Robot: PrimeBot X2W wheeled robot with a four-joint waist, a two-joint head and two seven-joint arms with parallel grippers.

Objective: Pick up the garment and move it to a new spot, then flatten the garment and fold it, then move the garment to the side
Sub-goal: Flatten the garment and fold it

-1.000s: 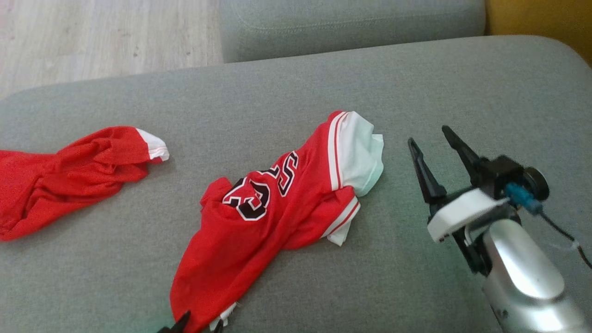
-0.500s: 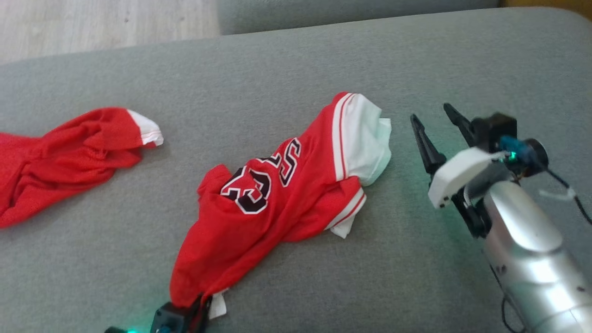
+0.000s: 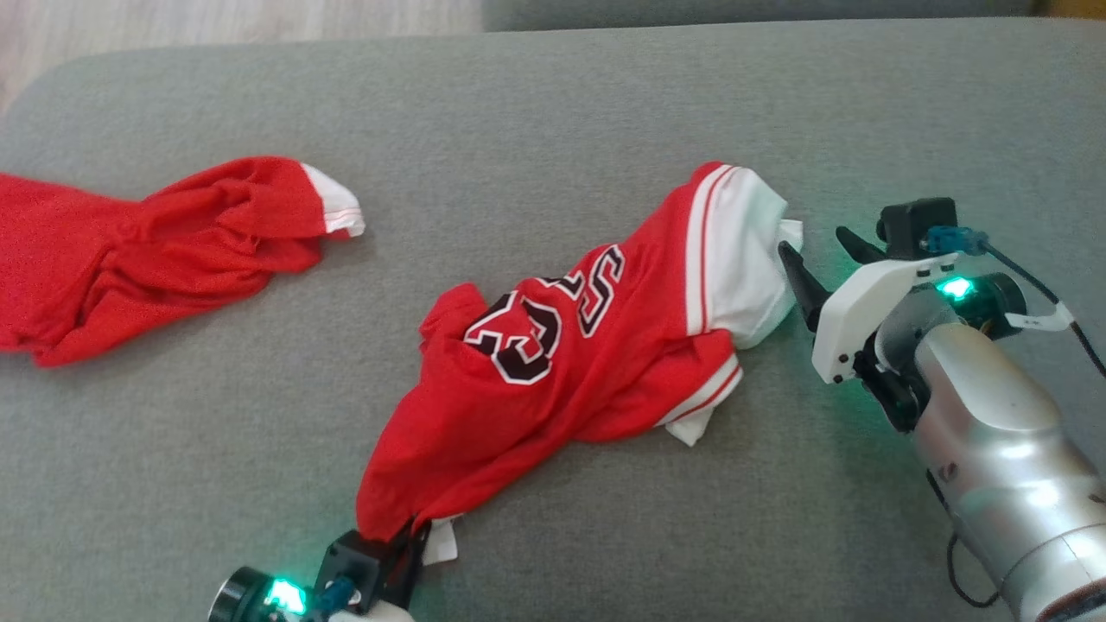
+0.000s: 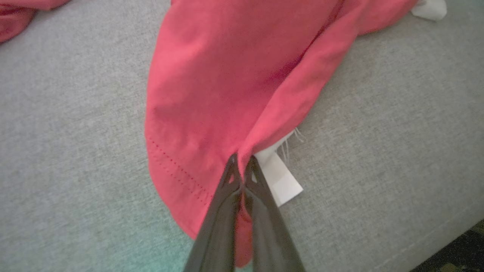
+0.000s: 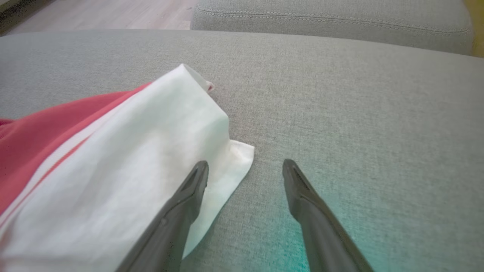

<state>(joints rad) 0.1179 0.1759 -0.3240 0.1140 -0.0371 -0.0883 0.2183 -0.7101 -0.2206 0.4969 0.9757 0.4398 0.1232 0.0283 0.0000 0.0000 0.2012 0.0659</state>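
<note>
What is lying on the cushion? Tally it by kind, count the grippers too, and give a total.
Red garments: 2, the numbered jersey and a crumpled garment apart from it.
Grippers: 2, the left gripper shut on the jersey's hem, and the right gripper open beside its white sleeve.
Total: 4

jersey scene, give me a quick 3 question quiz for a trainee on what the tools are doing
1. True or false: the left tool is shut on the hem of the red jersey.
2. The right tool, at the white sleeve, is: A open; B shut on the sleeve; C shut on the cushion.
3. How many red garments lie on the grey cushion?

Key: 1 true; 2 A; 3 two.
</note>
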